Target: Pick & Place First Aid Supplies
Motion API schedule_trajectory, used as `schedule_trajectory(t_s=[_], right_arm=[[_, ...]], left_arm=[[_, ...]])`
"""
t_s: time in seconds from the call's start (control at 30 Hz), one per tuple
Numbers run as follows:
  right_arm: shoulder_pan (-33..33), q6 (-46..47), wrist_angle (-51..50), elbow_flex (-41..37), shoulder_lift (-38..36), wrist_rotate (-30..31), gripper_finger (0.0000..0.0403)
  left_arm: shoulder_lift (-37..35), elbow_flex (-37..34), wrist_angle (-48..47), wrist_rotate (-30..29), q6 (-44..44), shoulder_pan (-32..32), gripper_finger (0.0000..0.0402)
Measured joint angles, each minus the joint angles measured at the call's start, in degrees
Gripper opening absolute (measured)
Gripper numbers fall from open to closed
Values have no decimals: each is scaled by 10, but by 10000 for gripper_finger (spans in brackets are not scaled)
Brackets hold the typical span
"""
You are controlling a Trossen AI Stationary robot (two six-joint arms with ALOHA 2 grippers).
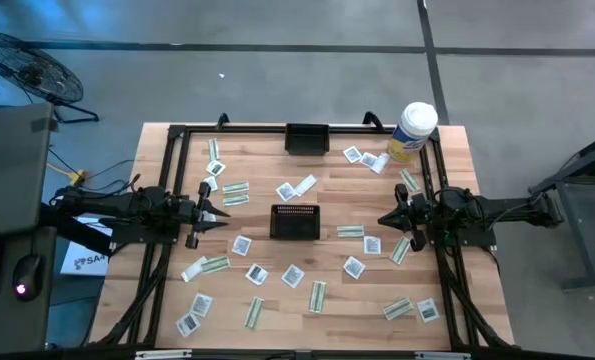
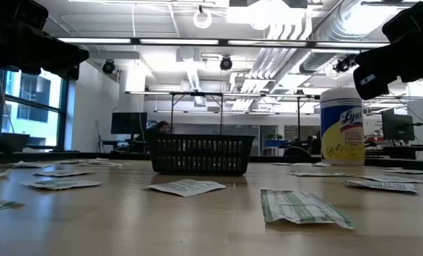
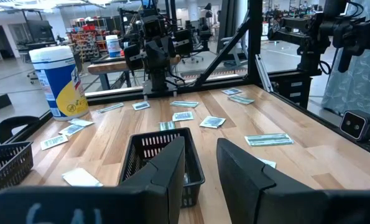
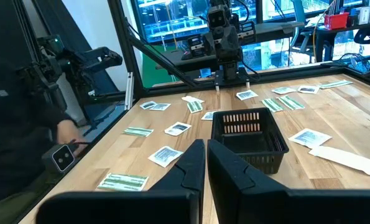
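Note:
The first aid supplies lie scattered flat on the wooden table: square white packets such as one (image 1: 293, 275) and pale green-and-white strips such as one (image 1: 318, 295). Some also show in the low view (image 2: 187, 187) and in the wrist views (image 3: 268, 139) (image 4: 165, 154). My left gripper (image 1: 220, 212) (image 3: 201, 146) hovers level at the table's left side, open, with nothing between its fingers. My right gripper (image 1: 385, 221) (image 4: 206, 144) hovers level at the right side, shut and holding nothing. Both point at the centre.
A small black basket (image 1: 295, 221) stands at the table's centre between the two grippers, and a second one (image 1: 306, 138) stands at the far edge. A tall white-and-yellow canister (image 1: 413, 131) stands at the far right corner. A black frame (image 1: 177, 135) rims the table.

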Motion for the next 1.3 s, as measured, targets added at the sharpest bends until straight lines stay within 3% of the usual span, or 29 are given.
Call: schedule_trajectory(t_s=[0.37,0.5,0.67,0.83,0.93,1.1,1.3], right_arm=[[0,-15,0,0,0,6,12],[0,-59,23,0,0,74,12],[0,-31,64,0,0,128,12],[0,-109,135,0,0,199,12],[0,-142,152,0,2,210,12],[18,-120,200,0,64,164,12],[54,-95,226,10,198,147,12]], left_arm=[[0,0,0,0,0,0,92],[0,0,0,0,0,0,92],[0,0,0,0,0,0,92],[0,0,0,0,0,0,92],[0,0,0,0,0,0,92],[0,0,0,0,0,0,92],[0,0,0,0,0,0,92]])
